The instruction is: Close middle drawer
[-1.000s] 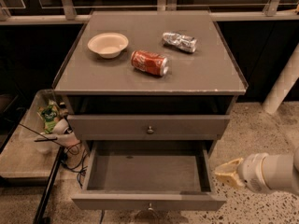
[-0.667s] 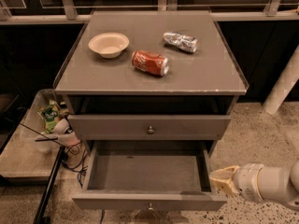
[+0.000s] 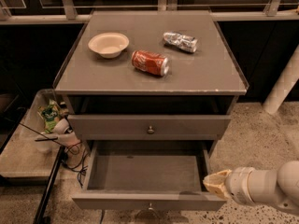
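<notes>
Jaws' gap unclear — gripper (image 3: 217, 183) beside middle drawer (image 3: 145, 171) — pulled out toward camera, long axis crosswise.

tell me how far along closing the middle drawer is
Done: nothing yet. The middle drawer is pulled well out from the cabinet. In hand: the gripper is at the drawer's right front corner, though whether they touch is unclear. Left: the whole push, until its front sits level with the shut drawer above.
</notes>
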`<state>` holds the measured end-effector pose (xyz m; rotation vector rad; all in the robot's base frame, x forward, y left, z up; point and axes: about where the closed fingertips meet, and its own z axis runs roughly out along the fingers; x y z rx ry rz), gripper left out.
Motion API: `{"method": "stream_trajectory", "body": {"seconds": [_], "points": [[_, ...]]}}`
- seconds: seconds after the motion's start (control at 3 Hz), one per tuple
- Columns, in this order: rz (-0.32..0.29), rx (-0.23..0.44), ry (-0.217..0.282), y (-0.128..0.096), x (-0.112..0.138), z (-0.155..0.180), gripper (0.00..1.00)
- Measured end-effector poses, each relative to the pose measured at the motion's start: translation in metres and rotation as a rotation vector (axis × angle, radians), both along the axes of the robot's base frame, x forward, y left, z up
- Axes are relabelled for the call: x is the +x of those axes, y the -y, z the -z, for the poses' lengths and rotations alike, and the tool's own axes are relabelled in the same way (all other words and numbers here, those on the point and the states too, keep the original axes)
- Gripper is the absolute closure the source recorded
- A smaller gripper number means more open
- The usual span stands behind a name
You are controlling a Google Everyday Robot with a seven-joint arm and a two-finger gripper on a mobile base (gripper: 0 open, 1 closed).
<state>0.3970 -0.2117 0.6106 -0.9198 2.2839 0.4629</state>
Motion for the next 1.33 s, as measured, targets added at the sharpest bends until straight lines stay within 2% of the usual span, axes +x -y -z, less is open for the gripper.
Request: {"method": "stream_trajectory", "body": {"seconds": [0.33,0.67,1.33], "points": [[-0.032,-0.037,-0.033,-0.011,-0.011,0.030,1.00],[-0.065,-0.042,-0.022,-0.016,-0.019,0.053,1.00],[-0.109,-0.023,0.047,-0.013,-0.032,0.085,1.00]]}}
